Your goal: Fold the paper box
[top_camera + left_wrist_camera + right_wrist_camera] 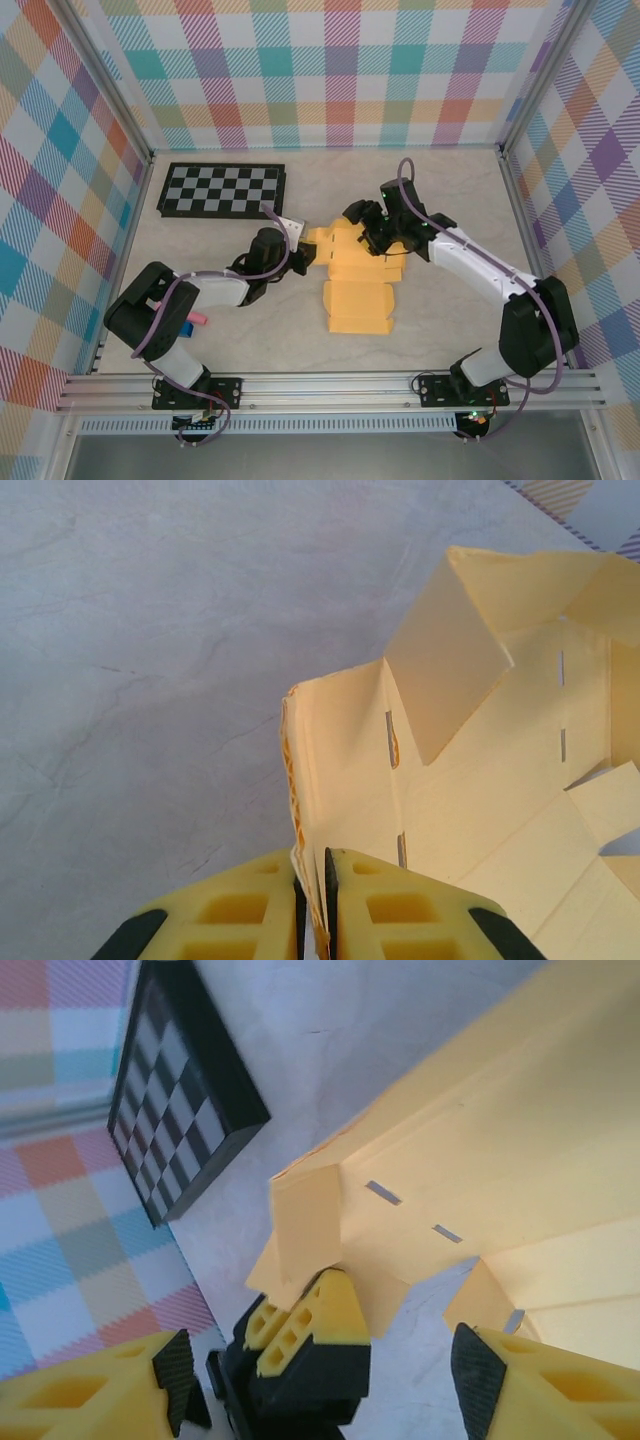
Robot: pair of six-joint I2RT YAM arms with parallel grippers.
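- Tabletop: pale, marbled; plaid walls round it.
- Checkerboard: black & grey, lying flat at far left; apart from the box.
- Paper box: yellow-orange card, mid tabletop, btwn my two hands; sits to the right of the checkerboard & nearer to me; near part lies flat, far end is lifted w/ flaps standing up; thin slots show in the panel in my left wrist view.
- My right hand: at the far right side of the box; fingers spread wide apart, nothing clamped; in the wrist view they stand either side of a box corner & the tip of my left hand.
- My left hand: at the far left edge of the box; fingers pressed together on the thin raised side wall, card pinched btwn them.
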